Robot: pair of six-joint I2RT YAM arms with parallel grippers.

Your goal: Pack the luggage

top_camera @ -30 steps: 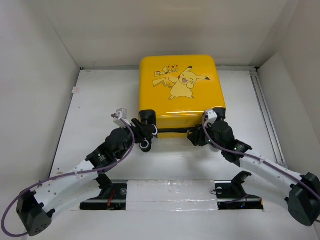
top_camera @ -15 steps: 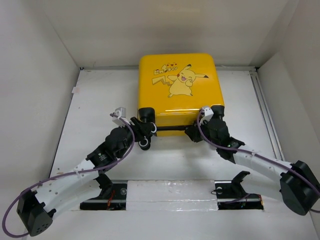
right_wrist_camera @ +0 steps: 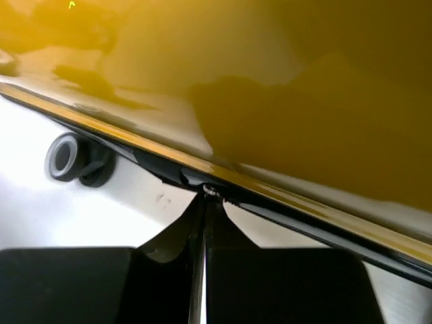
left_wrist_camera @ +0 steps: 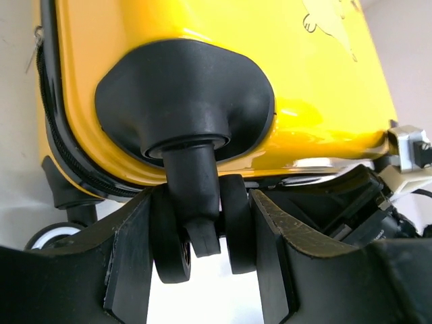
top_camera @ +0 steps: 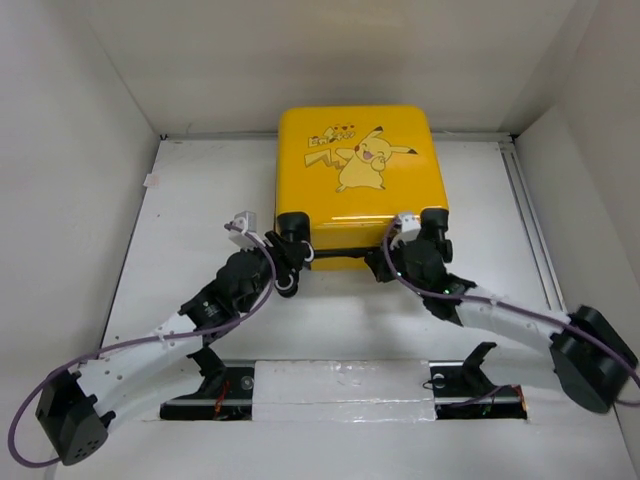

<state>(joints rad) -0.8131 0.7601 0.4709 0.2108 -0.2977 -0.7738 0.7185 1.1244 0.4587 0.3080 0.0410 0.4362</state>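
Observation:
The luggage, a closed bright-yellow suitcase with a Pikachu print, lies flat at the back middle of the table. My left gripper is at its near-left corner. In the left wrist view the fingers press both sides of the black twin wheel under the yellow shell. My right gripper is at the near edge, right of centre. In the right wrist view its tips are shut together at the black zip band, pinching a small metal zip pull.
White walls close in the table on the left, back and right. A metal rail runs along the right side. The arms' base bar spans the near edge. A lower grey-rimmed wheel sits left of the right gripper.
My right gripper has slid left along the luggage's near edge and its jaws have closed at the zip band. The left gripper has kept its hold on the wheel.

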